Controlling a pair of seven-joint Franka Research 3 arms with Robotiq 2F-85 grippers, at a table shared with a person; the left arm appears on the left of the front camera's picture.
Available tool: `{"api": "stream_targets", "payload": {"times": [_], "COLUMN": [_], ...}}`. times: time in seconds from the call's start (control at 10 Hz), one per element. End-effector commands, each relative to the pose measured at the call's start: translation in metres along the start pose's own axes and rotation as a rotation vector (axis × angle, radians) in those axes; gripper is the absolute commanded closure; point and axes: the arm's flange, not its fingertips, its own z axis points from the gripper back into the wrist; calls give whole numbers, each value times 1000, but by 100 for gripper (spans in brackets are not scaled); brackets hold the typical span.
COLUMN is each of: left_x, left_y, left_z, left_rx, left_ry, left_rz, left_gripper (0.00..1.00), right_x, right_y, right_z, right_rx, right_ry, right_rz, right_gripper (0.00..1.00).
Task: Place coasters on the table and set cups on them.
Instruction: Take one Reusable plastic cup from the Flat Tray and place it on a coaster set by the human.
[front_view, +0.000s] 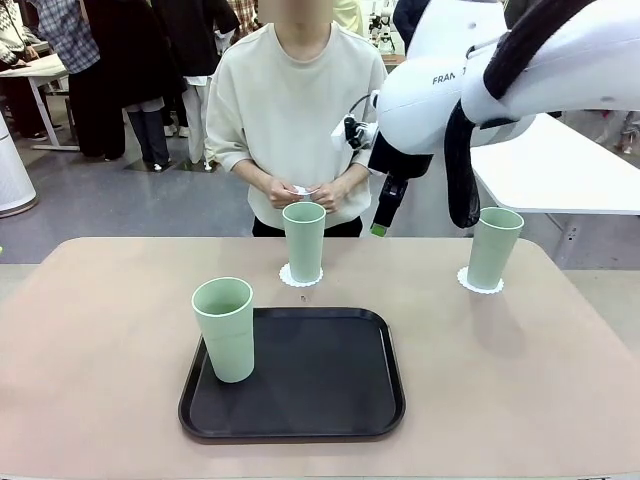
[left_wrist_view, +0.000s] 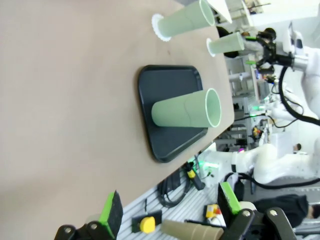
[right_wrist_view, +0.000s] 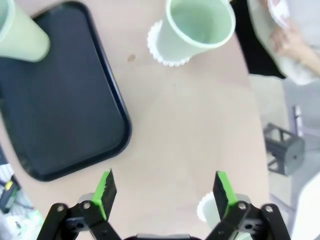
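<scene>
- The middle cup (front_view: 304, 240) is stood on a coaster (front_view: 289, 276) near the far edge of the bench (front_view: 100, 340).
- A second cup (front_view: 494, 247) is stood on another coaster (front_view: 478, 286) at the right.
- The third cup (front_view: 225, 328) is stood upright on the black tray (front_view: 320, 390).
- A third coaster (front_view: 300, 189) is held in the person's hands (front_view: 283, 192).
- The right end effector (right_wrist_view: 163, 192) is spread apart and empty above the bench.
- The left end effector (left_wrist_view: 170, 210) is likewise spread and empty.

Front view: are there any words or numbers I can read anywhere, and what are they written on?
"FRAN": dark letters on the white right arm; the rest of the word is hidden behind the black cable.
Cups, coasters and tray: no writing on them.
Anything farther back: too small or blurred to read.
</scene>
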Motion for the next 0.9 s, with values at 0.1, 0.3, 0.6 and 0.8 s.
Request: {"api": "stream_targets", "payload": {"times": [0.1, 0.3, 0.6, 0.8], "left_x": [0, 0, 0, 0], "left_y": [0, 0, 0, 0], "left_z": [1, 1, 1, 1], "left_rx": [-17, -17, -17, -17], "left_ry": [-5, -5, -5, -5], "left_rz": [-7, -7, -7, -7], "left_gripper": [0, 0, 0, 0], "right_x": [0, 0, 0, 0], "right_y": [0, 0, 0, 0], "right_z": [0, 0, 0, 0], "right_rx": [0, 0, 0, 0], "right_ry": [0, 0, 0, 0], "right_rz": [0, 0, 0, 0], "right_gripper": [0, 0, 0, 0]}}
